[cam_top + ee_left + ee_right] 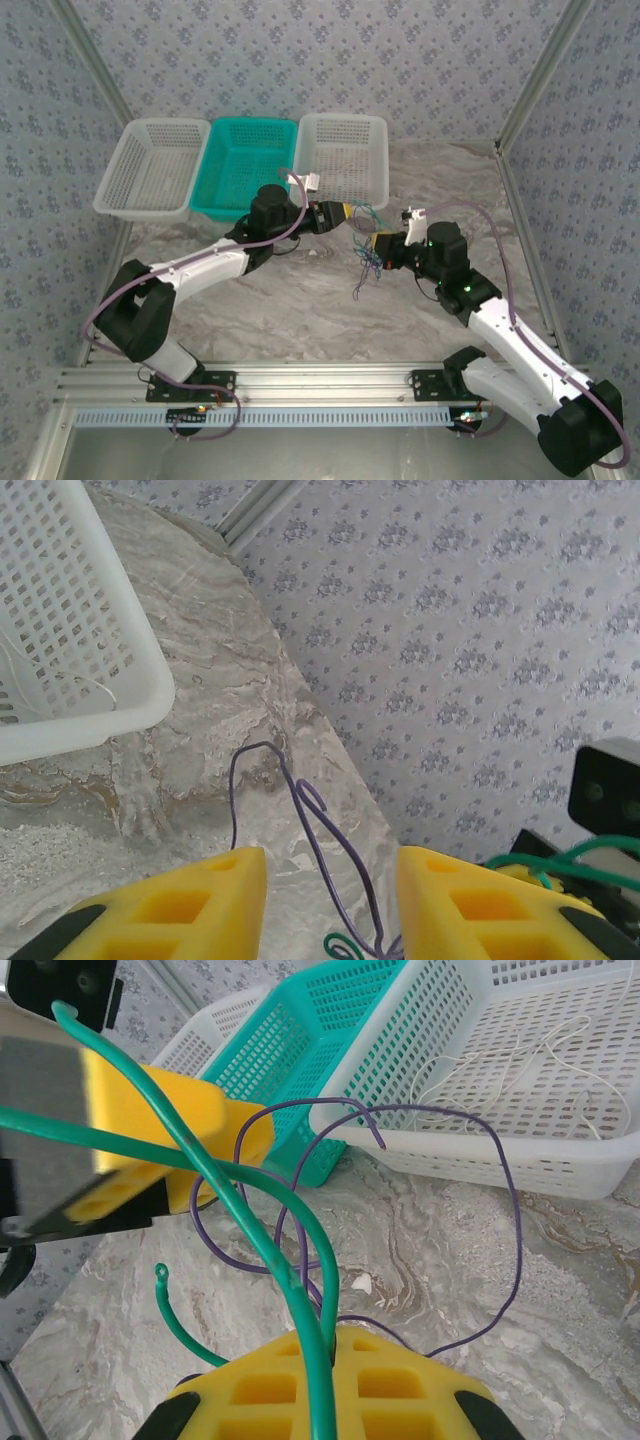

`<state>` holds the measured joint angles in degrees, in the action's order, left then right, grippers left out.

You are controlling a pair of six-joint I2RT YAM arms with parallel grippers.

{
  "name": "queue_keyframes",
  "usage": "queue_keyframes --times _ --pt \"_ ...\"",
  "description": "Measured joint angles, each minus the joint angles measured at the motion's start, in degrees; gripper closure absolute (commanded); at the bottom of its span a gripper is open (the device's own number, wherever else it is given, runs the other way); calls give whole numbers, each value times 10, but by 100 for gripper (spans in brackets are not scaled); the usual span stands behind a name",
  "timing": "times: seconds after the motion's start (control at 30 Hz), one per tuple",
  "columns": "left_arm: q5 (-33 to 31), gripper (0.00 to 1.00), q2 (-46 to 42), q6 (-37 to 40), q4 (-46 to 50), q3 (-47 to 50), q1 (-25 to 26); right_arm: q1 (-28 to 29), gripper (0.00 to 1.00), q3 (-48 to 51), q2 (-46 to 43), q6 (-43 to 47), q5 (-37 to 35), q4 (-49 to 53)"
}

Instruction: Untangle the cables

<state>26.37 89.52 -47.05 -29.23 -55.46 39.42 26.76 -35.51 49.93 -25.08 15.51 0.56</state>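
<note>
The cables (366,252) are thin green and purple wires bunched in the air between my two grippers, with strands dangling toward the marble table (300,300). My right gripper (335,1345) is shut on the bunch; a green cable (290,1280) and purple cable (512,1210) rise out of its yellow pads. It sits at centre right (378,249) in the top view. My left gripper (345,217) faces it from the left. Its yellow fingers (200,900) stand apart, open, with a purple cable (300,800) running loose through the gap (332,865). A green cable (560,858) crosses at the right.
Three baskets line the back: a white one (165,124), a teal one (250,122) and another white one (340,118) just behind the left gripper, holding a thin white wire (520,1070). Patterned walls close in both sides.
</note>
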Motion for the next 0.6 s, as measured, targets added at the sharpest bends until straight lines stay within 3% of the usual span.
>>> queue_keyframes --times 0.23,0.33,0.43,0.6 --pt "3 57 10 -9 -8 -3 1 0 100 0 0 -1 3 0" --pt "8 66 12 -9 -9 -8 4 0 100 0 0 -2 3 0" --pt "14 67 21 -10 -10 -17 7 0 100 0 0 -2 3 0" --pt "23 87 35 -10 -9 -21 11 0 100 0 0 -2 3 0"
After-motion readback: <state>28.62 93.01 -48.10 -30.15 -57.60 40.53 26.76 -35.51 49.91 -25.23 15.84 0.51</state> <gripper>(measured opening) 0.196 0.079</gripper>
